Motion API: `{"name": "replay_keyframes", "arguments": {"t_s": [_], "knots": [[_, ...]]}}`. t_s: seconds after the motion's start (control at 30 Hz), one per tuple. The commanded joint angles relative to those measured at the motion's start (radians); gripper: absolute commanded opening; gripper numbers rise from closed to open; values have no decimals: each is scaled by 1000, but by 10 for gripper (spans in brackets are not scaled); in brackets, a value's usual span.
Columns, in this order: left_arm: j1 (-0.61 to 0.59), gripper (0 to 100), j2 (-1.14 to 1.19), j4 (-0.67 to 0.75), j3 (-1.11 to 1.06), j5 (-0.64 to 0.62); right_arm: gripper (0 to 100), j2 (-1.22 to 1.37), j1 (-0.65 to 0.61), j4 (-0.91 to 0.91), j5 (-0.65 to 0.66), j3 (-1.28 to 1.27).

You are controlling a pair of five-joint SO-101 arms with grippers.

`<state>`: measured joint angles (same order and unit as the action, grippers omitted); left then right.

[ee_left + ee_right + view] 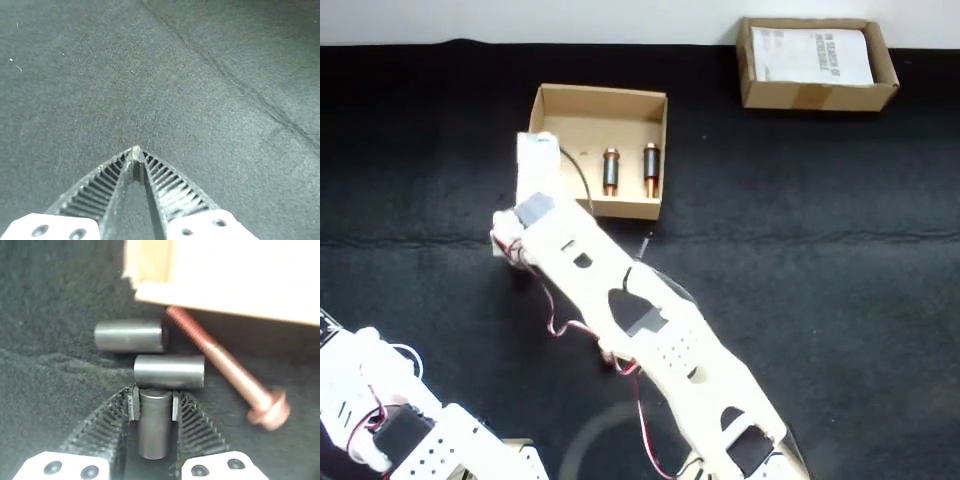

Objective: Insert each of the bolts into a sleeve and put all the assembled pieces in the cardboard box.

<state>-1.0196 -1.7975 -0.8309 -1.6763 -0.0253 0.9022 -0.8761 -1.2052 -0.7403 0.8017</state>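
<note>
1. High view: the cardboard box (595,120) already holds two assembled pieces (611,171); the right arm (620,300) stretches to its near corner.
2. Left wrist view: left pincer (136,150) is closed on nothing, over bare black cloth (200,75).
3. Right wrist view: right pincer (152,405) is clamped on a sleeve (152,435). Two more sleeves (169,371) lie just past its tips, a copper bolt (220,365) beside them. Reckon the sleeve's smooth, rigid steel, hefty and slippery, so squeeze mid-barrel.

Left claw (136,150), black ribbed fingers (170,187) pressed together tip to tip, nothing between them. It hangs above the desk's dark felt (100,75). Taking the claw's pointing direction as 12 o'clock, a thin crease (240,85) runs slantwise across the felt at about 1 to 2 o'clock.
</note>
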Motion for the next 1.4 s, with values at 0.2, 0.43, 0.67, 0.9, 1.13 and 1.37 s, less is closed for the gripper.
{"name": "replay_keyframes", "arguments": {"t_s": [0.2,0.43,0.67,0.9,1.13,1.37], "knots": [[12,9,-10,-5,-19,-2,6,-13,117,-269,17,325],[84,9,-10,-75,-19,-61,6,-13,188,-519,54,700],[245,9,-12,-331,8,-146,6,-137,381,-558,232,874],[541,10,-8,-374,79,-267,6,-340,624,-559,281,871],[727,10,-7,-382,194,-227,6,-538,808,-561,436,871],[817,10,81,-379,305,-219,6,-733,938,-561,543,834]]}}
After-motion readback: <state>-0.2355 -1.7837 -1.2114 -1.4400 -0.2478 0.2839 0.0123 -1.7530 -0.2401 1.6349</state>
